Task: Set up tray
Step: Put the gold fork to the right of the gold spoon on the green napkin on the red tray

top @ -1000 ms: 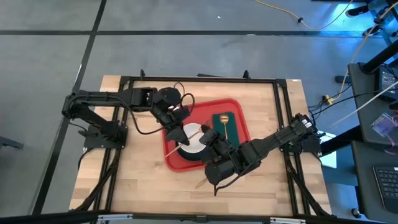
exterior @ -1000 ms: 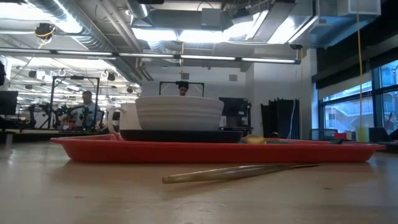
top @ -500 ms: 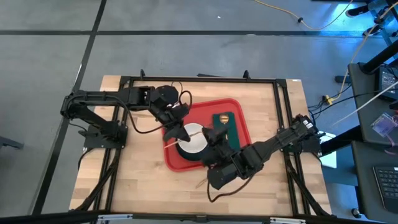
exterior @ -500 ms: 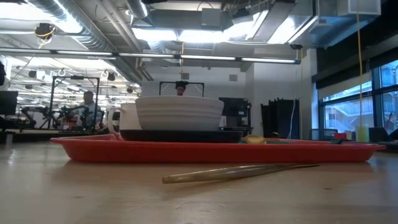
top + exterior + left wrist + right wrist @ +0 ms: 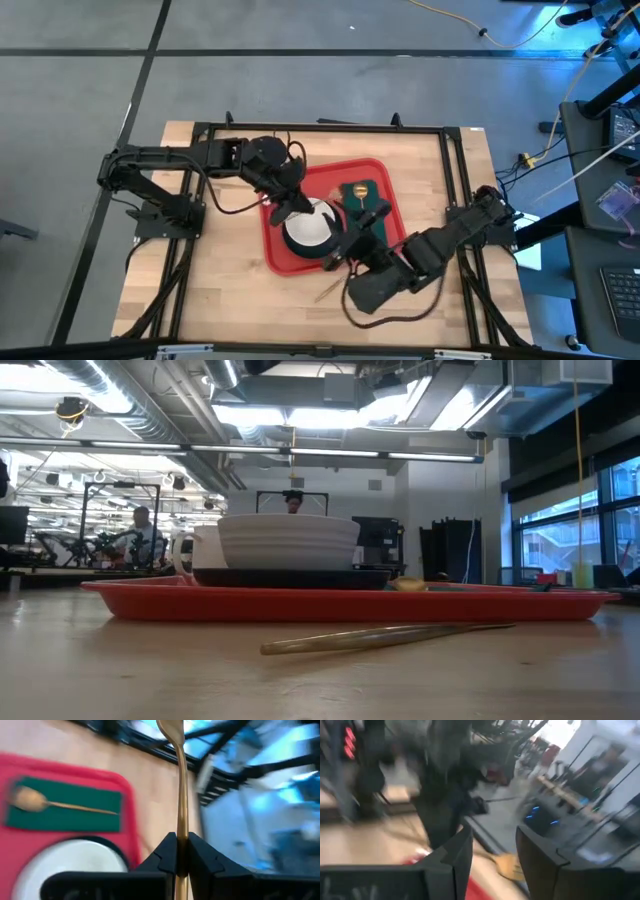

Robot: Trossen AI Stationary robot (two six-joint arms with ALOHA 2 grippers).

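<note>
Holding a slim gold metal utensil point(image 5: 180, 795) pinched tight between its fingers, the left gripper point(image 5: 287, 196) hangs over the bowl's upper-left rim. Large flat red plastic tray point(image 5: 375, 170): table centre, carrying a white ceramic bowl point(image 5: 309, 228) on a dark plate and a gold spoon point(image 5: 361, 192) on a dark green rectangular napkin point(image 5: 352, 189) at 1 o'clock. Right gripper point(image 5: 352, 238): over the tray's middle, jaws parted, empty.

Step judged: utensil handover just done; next, laying it down by the bowl.

Earlier, the right gripper pinched this utensil across the bowl; the left was open.
</note>
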